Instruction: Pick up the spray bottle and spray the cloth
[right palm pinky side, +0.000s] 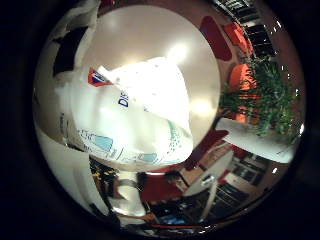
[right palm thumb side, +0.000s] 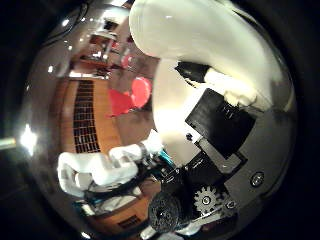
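Note:
The white spray bottle (right palm pinky side: 135, 120), with blue and teal print on its label and a red and blue mark near one end, fills much of the little finger side view, close against my palm. In the thumb side view its smooth white body (right palm thumb side: 200, 35) bulks large too. My right hand (right palm thumb side: 220, 125) has its white and black fingers curled against the bottle, and another finger (right palm pinky side: 70, 50) shows beside the label. No cloth shows in either view.
A round white table top (right palm pinky side: 150, 35) with light glare lies behind the bottle. A green plant (right palm pinky side: 270, 95) and orange chairs (right palm pinky side: 240, 75) stand beyond it. A white robot arm (right palm thumb side: 95, 170) and red chairs (right palm thumb side: 132, 95) stand on the wooden floor.

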